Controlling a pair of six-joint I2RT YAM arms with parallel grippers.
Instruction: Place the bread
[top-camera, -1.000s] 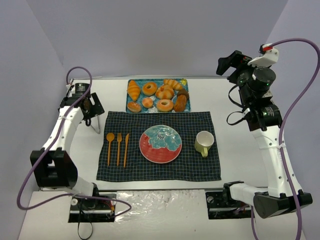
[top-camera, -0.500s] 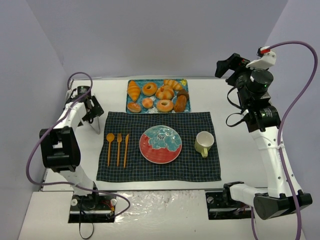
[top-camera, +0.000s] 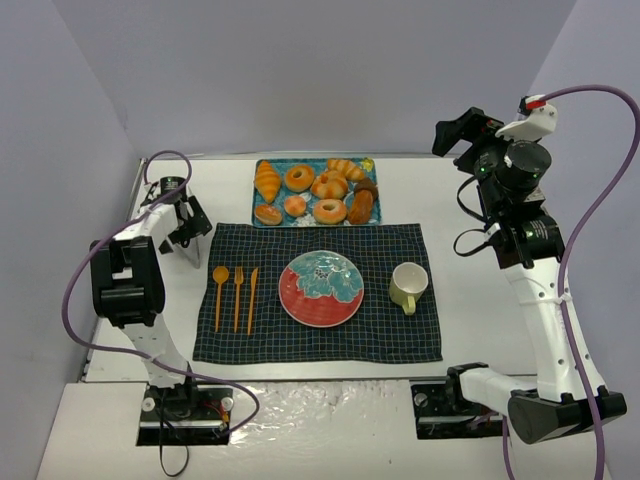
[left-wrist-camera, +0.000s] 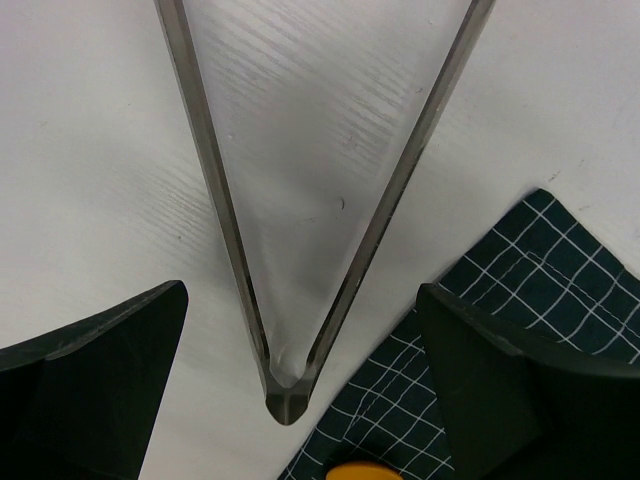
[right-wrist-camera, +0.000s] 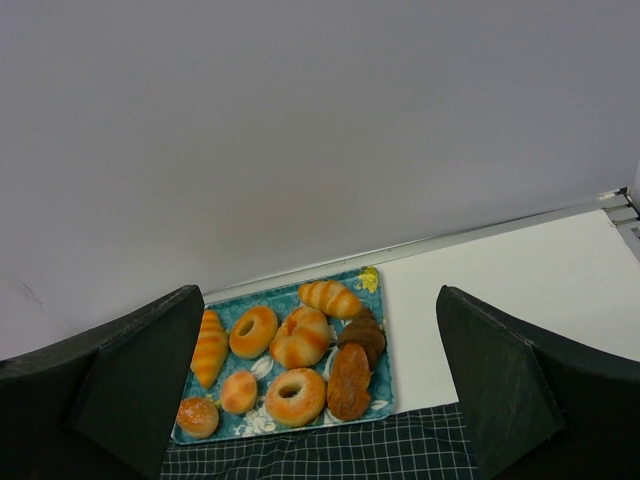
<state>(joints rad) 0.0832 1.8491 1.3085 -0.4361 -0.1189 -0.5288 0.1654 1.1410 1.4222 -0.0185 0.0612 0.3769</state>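
Observation:
The bread (top-camera: 295, 205) is a small round orange-tan bun with no hole, lying in the blue tray (top-camera: 258, 166) among ring doughnuts and a croissant; it also shows in the right wrist view (right-wrist-camera: 238, 391). My left gripper (top-camera: 184, 222) is low at the table's left, open, its jaws (left-wrist-camera: 300, 300) straddling metal tongs (left-wrist-camera: 290, 395) without touching them. My right gripper (top-camera: 458, 128) is raised high at the right and open (right-wrist-camera: 315, 300), holding nothing and looking down on the tray (right-wrist-camera: 382, 375).
A dark checked placemat (top-camera: 400, 335) carries a red and blue plate (top-camera: 287, 290), a pale yellow cup (top-camera: 408, 286), and an orange spoon (top-camera: 220, 290), fork (top-camera: 238, 290) and knife (top-camera: 252, 295). The mat's corner (left-wrist-camera: 520, 260) lies just right of the tongs.
My left arm's elbow has swung up and toward the far side, while its gripper stays over the tongs. The right arm has shifted only slightly.

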